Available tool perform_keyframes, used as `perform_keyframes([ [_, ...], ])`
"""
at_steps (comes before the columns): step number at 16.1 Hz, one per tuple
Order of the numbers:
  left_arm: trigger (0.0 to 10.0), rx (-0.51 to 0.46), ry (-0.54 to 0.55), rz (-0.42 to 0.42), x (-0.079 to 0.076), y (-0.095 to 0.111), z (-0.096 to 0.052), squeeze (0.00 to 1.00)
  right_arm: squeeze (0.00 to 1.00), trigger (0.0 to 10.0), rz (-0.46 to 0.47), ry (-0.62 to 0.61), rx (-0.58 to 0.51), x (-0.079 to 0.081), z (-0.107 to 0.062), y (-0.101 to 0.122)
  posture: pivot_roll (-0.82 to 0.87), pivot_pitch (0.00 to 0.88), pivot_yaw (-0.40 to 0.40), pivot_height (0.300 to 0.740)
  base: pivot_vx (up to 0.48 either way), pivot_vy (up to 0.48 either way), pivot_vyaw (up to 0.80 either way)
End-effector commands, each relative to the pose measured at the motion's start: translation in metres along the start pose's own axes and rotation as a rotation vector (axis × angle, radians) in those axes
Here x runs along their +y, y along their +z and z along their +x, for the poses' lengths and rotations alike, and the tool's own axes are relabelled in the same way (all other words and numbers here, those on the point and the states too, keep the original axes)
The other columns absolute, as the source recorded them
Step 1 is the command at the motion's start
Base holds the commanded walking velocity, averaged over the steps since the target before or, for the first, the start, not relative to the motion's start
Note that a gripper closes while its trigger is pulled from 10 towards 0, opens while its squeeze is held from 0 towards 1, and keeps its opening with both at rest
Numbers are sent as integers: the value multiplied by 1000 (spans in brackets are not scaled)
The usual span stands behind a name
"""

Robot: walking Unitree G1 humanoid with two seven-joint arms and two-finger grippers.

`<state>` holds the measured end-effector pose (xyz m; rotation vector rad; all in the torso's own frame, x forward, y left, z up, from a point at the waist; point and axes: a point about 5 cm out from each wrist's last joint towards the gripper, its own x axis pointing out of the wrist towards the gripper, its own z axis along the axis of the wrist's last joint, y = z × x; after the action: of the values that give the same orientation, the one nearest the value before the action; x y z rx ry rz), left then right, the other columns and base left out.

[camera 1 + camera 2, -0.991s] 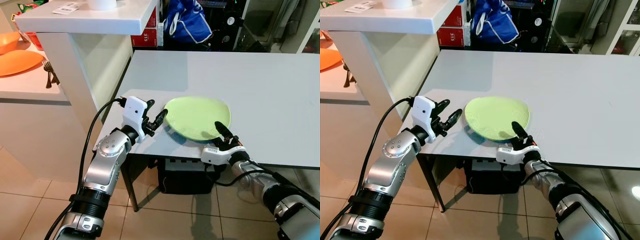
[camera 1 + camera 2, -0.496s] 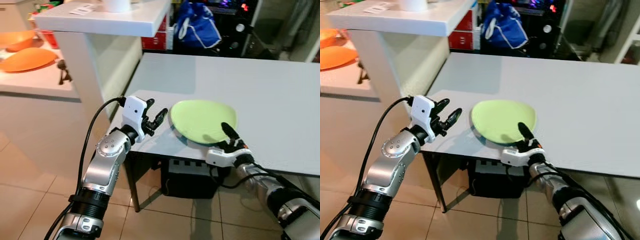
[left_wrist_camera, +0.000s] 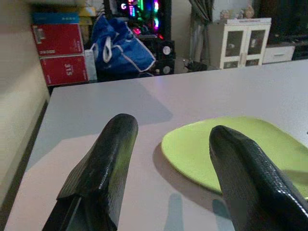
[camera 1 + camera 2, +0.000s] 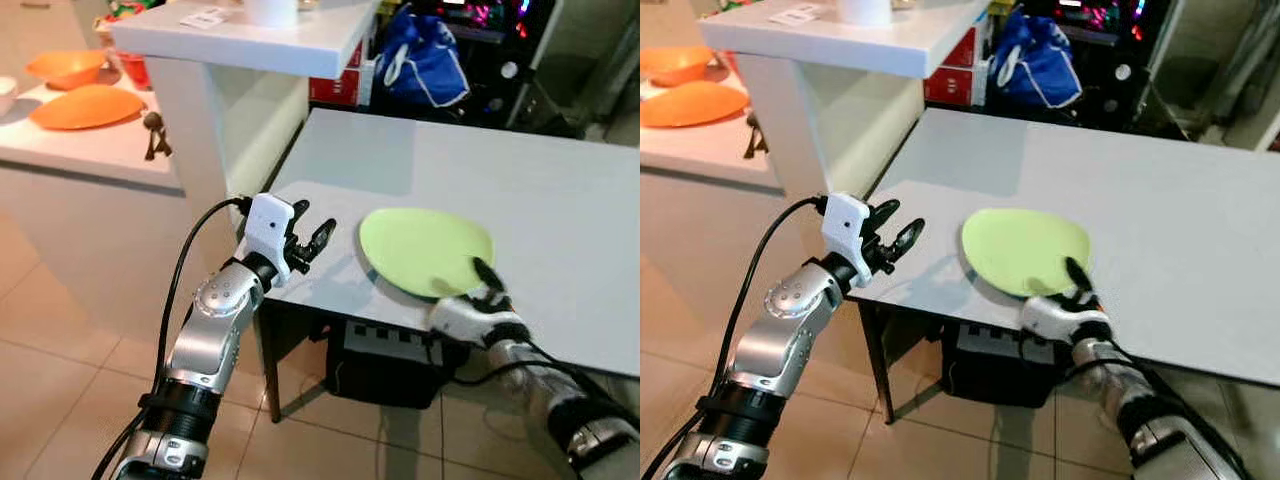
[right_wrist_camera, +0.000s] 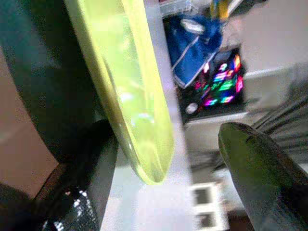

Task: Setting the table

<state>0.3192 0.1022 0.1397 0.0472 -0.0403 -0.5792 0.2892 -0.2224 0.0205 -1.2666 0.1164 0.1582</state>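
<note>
Light green plate (image 4: 425, 250) lies flat on grey table (image 4: 560, 210), near table's front edge. Right gripper (image 4: 484, 283) at plate's near rim, one black finger lying over rim; in right wrist view fingers spread apart, plate edge between them, possibly not clamped — contact unclear. Left gripper (image 4: 312, 243) hovers over table's front left corner, just beside plate, fingers apart, holding nothing. White counter (image 4: 90, 140) to robot's left carries orange plate (image 4: 88, 105), orange bowl (image 4: 68, 66). Blue bag (image 4: 420, 62) behind table.
</note>
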Motion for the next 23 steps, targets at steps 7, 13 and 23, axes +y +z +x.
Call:
perform_keyframes([
  [7,10000,-6,23,-23,-6,-2,0,0,0,10000,583,499,497,93,-100,-59,-52,68,21,740,0,0,0],
  [13,10000,-6,37,-33,-2,-3,7,0,0,10000,906,371,443,58,-93,-80,-85,4,22,740,0,0,0],
  [23,10000,63,78,-101,5,-18,18,0,0,10000,1140,395,-119,-36,-49,18,-88,0,49,740,0,0,0],
])
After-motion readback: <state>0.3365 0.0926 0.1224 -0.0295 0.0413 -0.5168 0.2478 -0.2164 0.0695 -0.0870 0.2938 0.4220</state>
